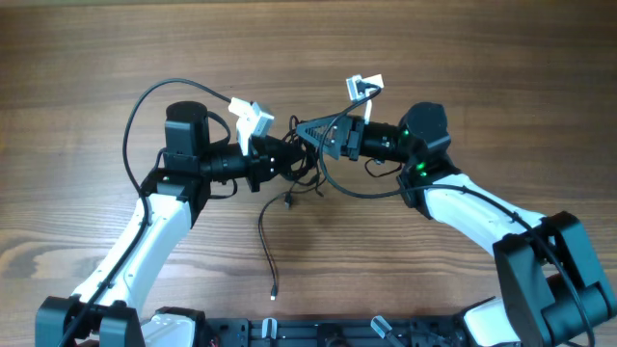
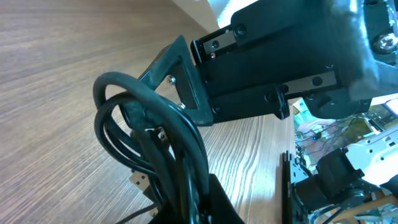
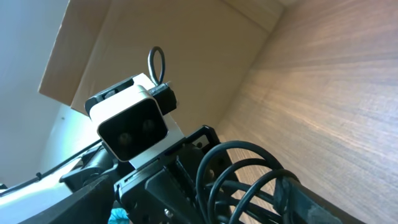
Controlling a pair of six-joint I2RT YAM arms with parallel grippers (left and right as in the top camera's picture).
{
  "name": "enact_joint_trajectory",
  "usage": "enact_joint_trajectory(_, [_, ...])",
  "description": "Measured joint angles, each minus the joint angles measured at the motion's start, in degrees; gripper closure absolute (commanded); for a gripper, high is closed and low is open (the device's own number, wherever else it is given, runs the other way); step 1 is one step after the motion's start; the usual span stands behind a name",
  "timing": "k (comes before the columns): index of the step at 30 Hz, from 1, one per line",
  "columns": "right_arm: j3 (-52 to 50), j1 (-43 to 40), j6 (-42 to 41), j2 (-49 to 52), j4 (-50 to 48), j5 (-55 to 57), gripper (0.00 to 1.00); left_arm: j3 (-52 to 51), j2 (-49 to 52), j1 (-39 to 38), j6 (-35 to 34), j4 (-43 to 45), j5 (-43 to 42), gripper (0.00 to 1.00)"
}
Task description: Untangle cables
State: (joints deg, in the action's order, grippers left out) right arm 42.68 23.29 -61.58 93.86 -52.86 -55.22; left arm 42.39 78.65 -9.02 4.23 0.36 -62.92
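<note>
Jaws meet over the cables, grip unclear.
Overhead: left gripper (image 1: 285, 159) and right gripper (image 1: 310, 135) crowd the bunched cables (image 1: 305, 172) at centre; one cord (image 1: 267, 253) trails loose below them, and I cannot tell whether either jaw pair is clamped. Left wrist: black loops (image 2: 186, 143) fill the foreground, right gripper just behind. Right wrist: more loops, probably the same cables. Pulling apart now could cinch them tighter or snag a finger.

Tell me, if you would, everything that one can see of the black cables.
The cables are thin, black, rubbery-looking cords. Most are bunched in tangled loops between the left hand and right hand; whether either grips them is unclear. One strand trails loose over the wooden table, curving away from the bunch and ending in a pale tip.
</note>
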Motion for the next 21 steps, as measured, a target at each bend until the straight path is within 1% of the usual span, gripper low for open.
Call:
enact_joint_trajectory(2, [0.0,0.2,-0.3,0.0,0.0,-0.3,0.21,0.0,0.0,0.0,0.0,-0.2,0.0,0.96])
enact_joint_trajectory(6, [0.0,0.2,-0.3,0.0,0.0,-4.2,0.22,-0.1,0.0,0.0,1.6,-1.7,-0.2,0.96])
enact_joint_trajectory(8, [0.1,0.2,-0.3,0.0,0.0,-6.7,0.2,-0.1,0.0,0.0,2.4,-2.7,-0.2,0.96])
enact_joint_trajectory(9, [0.1,0.2,-0.3,0.0,0.0,-7.9,0.18,-0.2,0.0,0.0,2.8,-3.1,-0.4,0.96])
enact_joint_trajectory(12, [0.2,0.2,-0.3,0.0,-0.2,-9.3,0.16,-0.3,0.0,0.0,3.2,-3.2,-0.7,0.96])
enact_joint_trajectory(18, [0.2,0.5,0.0,0.0,-0.2,-8.8,0.14,-0.3,0.0,0.0,3.3,-3.8,-1.5,0.96])
enact_joint_trajectory(21, [0.2,1.0,-2.3,0.0,-0.1,-6.8,0.11,-0.3,0.0,-0.3,3.2,-4.7,-1.5,0.96])
